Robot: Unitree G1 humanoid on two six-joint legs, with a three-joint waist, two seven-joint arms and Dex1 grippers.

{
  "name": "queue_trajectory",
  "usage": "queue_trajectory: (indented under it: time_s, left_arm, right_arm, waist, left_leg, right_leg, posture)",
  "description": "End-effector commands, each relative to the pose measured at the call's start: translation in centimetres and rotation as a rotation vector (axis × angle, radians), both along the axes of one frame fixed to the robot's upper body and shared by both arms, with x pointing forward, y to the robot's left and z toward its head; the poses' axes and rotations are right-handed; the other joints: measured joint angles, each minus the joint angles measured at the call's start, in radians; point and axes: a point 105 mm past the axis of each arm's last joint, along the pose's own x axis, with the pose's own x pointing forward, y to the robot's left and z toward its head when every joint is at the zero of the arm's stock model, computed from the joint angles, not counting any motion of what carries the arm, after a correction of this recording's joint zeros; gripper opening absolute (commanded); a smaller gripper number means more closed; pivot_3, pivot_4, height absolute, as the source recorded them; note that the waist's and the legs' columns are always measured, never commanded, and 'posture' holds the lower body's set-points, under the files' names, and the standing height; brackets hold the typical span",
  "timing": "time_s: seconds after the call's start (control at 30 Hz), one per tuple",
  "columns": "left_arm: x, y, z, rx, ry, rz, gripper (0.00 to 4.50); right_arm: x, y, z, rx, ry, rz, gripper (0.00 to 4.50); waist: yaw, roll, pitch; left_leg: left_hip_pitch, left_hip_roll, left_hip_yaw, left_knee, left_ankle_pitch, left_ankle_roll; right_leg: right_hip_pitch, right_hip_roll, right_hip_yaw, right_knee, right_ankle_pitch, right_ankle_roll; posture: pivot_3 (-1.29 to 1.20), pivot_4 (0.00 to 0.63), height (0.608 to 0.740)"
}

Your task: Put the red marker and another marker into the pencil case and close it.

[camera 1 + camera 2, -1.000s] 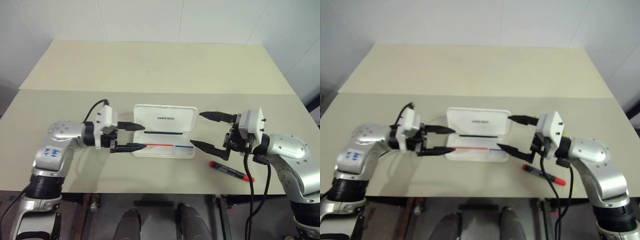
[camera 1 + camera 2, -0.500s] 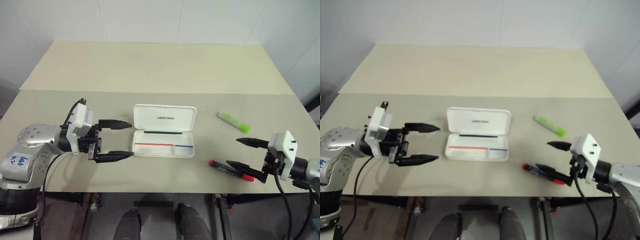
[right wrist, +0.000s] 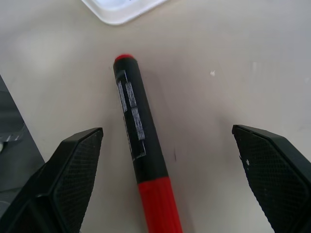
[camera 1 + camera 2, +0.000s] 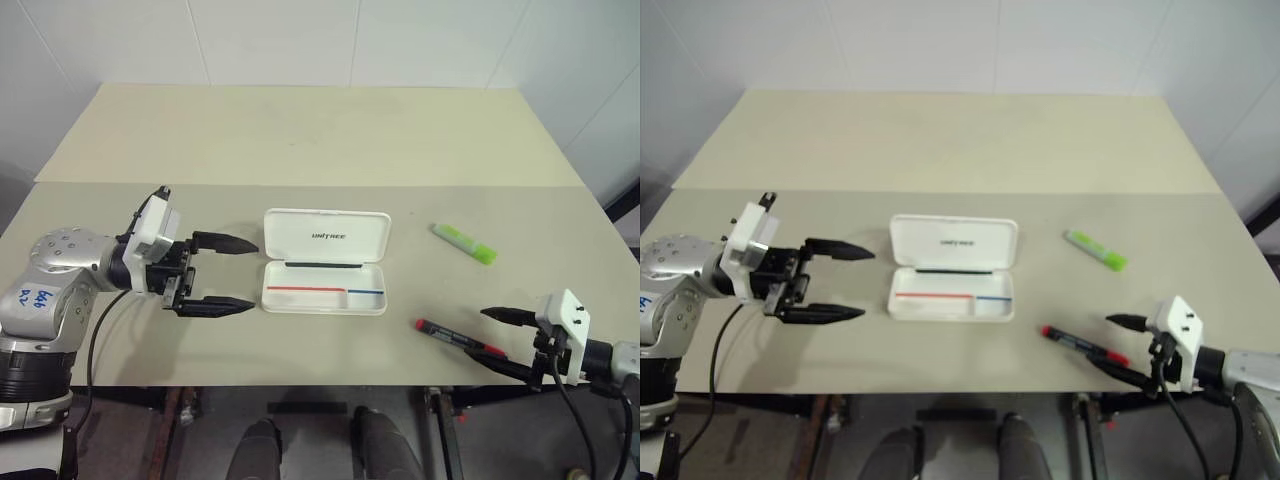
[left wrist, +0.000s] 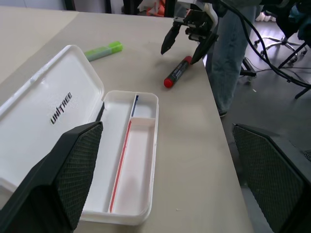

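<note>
On the left of the beige desk (image 4: pixel 300 140), the left gripper (image 4: pixel 232 274) hangs just above the surface with its two black fingers spread wide and nothing between them, pointing right toward the pencil case (image 4: pixel 326 262) but clear of it, with a gap of bare desk between the fingertips and the case's left end. The pencil case lies open in the middle of the desk, its white lid with the dark "UNITREE" lettering folded back on the far side and its shallow tray on the near side; inside the tray run a thin red stripe and a shorter blue one, and a small divider marks off the right end. No marker lies in the tray. To the right of the case and a little farther back, the lime-green highlighter (image 4: pixel 464 242) lies flat on the desk at a slant, well apart from both the case and the grippers. Nearer the front edge, right of the case, the red marker (image 4: pixel 458 340) lies flat and slanted, its small red end toward the case and its long red cap toward the right. The right gripper (image 4: pixel 507 342) sits at the near right corner of the desk, fingers wide apart, one on each side of the marker's capped end; in the right wrist view the marker lies between the two pads and touches neither, so it is not gripped.
</note>
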Motion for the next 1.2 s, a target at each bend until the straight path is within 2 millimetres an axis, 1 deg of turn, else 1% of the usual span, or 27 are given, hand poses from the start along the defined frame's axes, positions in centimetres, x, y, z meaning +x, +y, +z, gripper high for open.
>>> queue_trajectory:
  time_s: [0.03, 0.23, 0.27, 0.3, 0.33, 0.43, 0.6, 0.63, 0.8, 0.9, 1.0, 1.07, 1.13, 1.2]
  left_arm:
    - [-0.3, 0.5, 0.6, 0.029, -0.031, -0.017, 4.48]
    - [-0.1, 1.1, 0.6, 0.050, -0.036, -0.023, 4.48]
    - [0.0, 1.1, 0.7, 0.049, -0.037, -0.023, 4.50]
    - [0.1, 1.1, 0.7, 0.048, -0.044, -0.024, 4.50]
    - [0.2, 1.1, 0.8, 0.047, -0.049, -0.024, 4.50]
    - [0.4, 1.0, 0.9, 0.047, -0.056, -0.029, 4.50]
    - [0.6, 0.9, 1.1, 0.043, -0.068, -0.029, 4.50]
    - [0.7, 0.9, 1.1, 0.041, -0.070, -0.028, 4.50]
    - [0.9, 0.9, 1.0, 0.037, -0.077, -0.025, 4.50]
    - [1.2, 1.2, 0.9, 0.037, -0.098, -0.007, 4.50]
    - [1.5, 1.8, 0.7, 0.045, -0.125, 0.017, 4.50]
    - [1.6, 2.3, 0.4, 0.056, -0.138, 0.028, 4.50]
    - [1.7, 2.6, 0.2, 0.055, -0.149, 0.043, 4.50]
    - [1.8, 2.7, 0.1, 0.052, -0.153, 0.055, 4.50]
  right_arm:
    - [-0.2, 0.1, -0.5, 0.001, 0.000, 0.016, 4.50]
    - [-0.3, 0.2, -2.4, -0.010, 0.022, 0.031, 4.50]
    - [-0.3, 0.3, -2.5, -0.011, 0.017, 0.034, 4.09]
    - [-0.2, 0.3, -2.7, -0.009, 0.012, 0.035, 3.84]
    - [-0.1, 0.4, -2.9, -0.009, 0.008, 0.035, 3.50]
    - [0.1, 0.5, -3.0, -0.006, -0.014, 0.037, 2.40]
    - [0.6, 0.6, -2.9, -0.010, -0.057, 0.045, 0.70]
    - [0.6, 0.6, -2.9, -0.011, -0.064, 0.044, 0.60]
    - [1.1, 0.9, -2.3, -0.021, -0.103, 0.059, 0.60]
    - [1.8, 1.5, -0.7, -0.045, -0.166, 0.093, 0.60]
    - [3.1, 2.1, 2.2, -0.076, -0.255, 0.151, 0.60]
    - [4.2, 3.3, 4.6, -0.098, -0.326, 0.222, 0.60]
    - [5.0, 5.4, 6.7, -0.102, -0.386, 0.311, 0.60]
    - [5.5, 8.0, 8.1, -0.086, -0.424, 0.394, 0.60]
  waist:
    - [0.000, 0.000, 0.000]
    - [0.000, -0.001, 0.000]
    - [0.000, -0.001, -0.001]
    - [0.000, -0.001, -0.001]
    - [-0.001, -0.002, -0.001]
    - [-0.003, -0.002, -0.001]
    - [-0.008, -0.002, -0.001]
    - [-0.009, -0.002, -0.001]
    - [-0.019, -0.002, -0.001]
    - [-0.023, -0.002, -0.001]
    - [-0.025, 0.000, 0.000]
    - [-0.025, 0.000, 0.000]
    - [-0.027, 0.001, 0.000]
    - [-0.025, 0.000, 0.000]
  left_leg:
    - [0.000, 0.000, 0.000, 0.000, 0.000, 0.000]
    - [0.000, 0.000, 0.000, 0.001, 0.000, 0.000]
    - [0.000, 0.000, 0.000, 0.001, 0.000, 0.000]
    - [0.000, 0.000, 0.000, 0.001, 0.000, 0.000]
    - [0.001, 0.000, 0.000, 0.001, 0.000, 0.000]
    - [0.001, 0.000, 0.000, 0.001, 0.000, 0.000]
    - [0.002, 0.000, 0.000, 0.000, 0.000, 0.000]
    - [0.002, 0.000, 0.000, 0.000, 0.000, 0.000]
    - [0.002, 0.000, 0.000, 0.001, 0.000, 0.000]
    - [0.002, 0.000, 0.000, 0.001, 0.000, 0.000]
    - [0.002, 0.000, 0.000, 0.001, 0.001, 0.000]
    - [0.002, 0.000, 0.001, 0.002, 0.001, 0.000]
    - [0.002, 0.000, 0.001, 0.002, 0.001, 0.000]
    - [0.002, 0.001, 0.001, 0.001, 0.002, 0.000]
  right_leg:
    - [0.000, 0.000, 0.000, 0.000, 0.000, 0.000]
    - [0.000, 0.000, 0.000, 0.000, 0.000, 0.000]
    - [0.000, 0.000, 0.000, 0.000, 0.000, 0.000]
    - [0.001, 0.000, 0.000, 0.000, 0.000, 0.000]
    - [0.001, 0.000, 0.000, 0.000, 0.000, 0.000]
    - [0.001, 0.000, 0.000, 0.001, 0.000, 0.000]
    - [0.001, 0.000, 0.000, 0.001, 0.000, 0.000]
    - [0.001, 0.000, 0.000, 0.002, 0.000, 0.000]
    - [0.001, 0.000, 0.000, 0.002, 0.001, 0.001]
    - [0.001, 0.000, 0.000, 0.002, 0.001, 0.001]
    - [0.001, 0.000, 0.000, 0.003, 0.001, 0.001]
    - [0.001, 0.000, 0.001, 0.003, 0.002, 0.001]
    - [0.001, 0.000, 0.002, 0.003, 0.002, 0.001]
    - [0.000, 0.001, 0.001, 0.004, 0.003, 0.002]
  posture:
    - [0.00, 0.150, 0.740]
    - [0.00, 0.150, 0.740]
    - [0.00, 0.150, 0.740]
    - [0.00, 0.150, 0.740]
    - [0.00, 0.150, 0.740]
    - [0.00, 0.150, 0.740]
    - [0.00, 0.150, 0.740]
    - [0.00, 0.150, 0.740]
    - [0.00, 0.150, 0.740]
    - [0.00, 0.150, 0.740]
    - [0.00, 0.150, 0.740]
    - [0.00, 0.150, 0.740]
    - [0.00, 0.150, 0.740]
    - [0.00, 0.150, 0.740]
